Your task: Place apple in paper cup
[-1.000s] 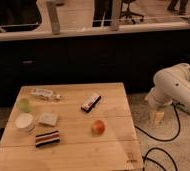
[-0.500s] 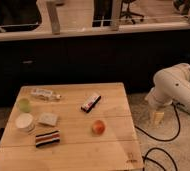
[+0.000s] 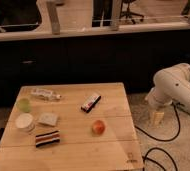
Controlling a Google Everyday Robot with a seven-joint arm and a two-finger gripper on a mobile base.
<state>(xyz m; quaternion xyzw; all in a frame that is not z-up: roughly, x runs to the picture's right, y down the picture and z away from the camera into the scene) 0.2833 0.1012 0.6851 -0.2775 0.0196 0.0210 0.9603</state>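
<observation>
The red-orange apple [image 3: 98, 127] lies on the wooden table [image 3: 78, 156], right of centre and towards the front. The white paper cup [image 3: 25, 123] stands upright near the table's left edge, well to the left of the apple. My gripper [image 3: 157, 118] hangs pointing down beside the table's right edge, off the table, at the end of the white arm [image 3: 175, 87]. It is to the right of the apple, apart from it, and holds nothing that I can see.
A light-green cup [image 3: 23, 104] stands just behind the paper cup. A clear bottle [image 3: 45, 94] lies at the back left, a dark snack bar [image 3: 90, 102] mid-back, a pale packet [image 3: 48, 119] and a striped packet [image 3: 47, 138] beside the paper cup. Black cables [image 3: 163, 150] run on the floor at right.
</observation>
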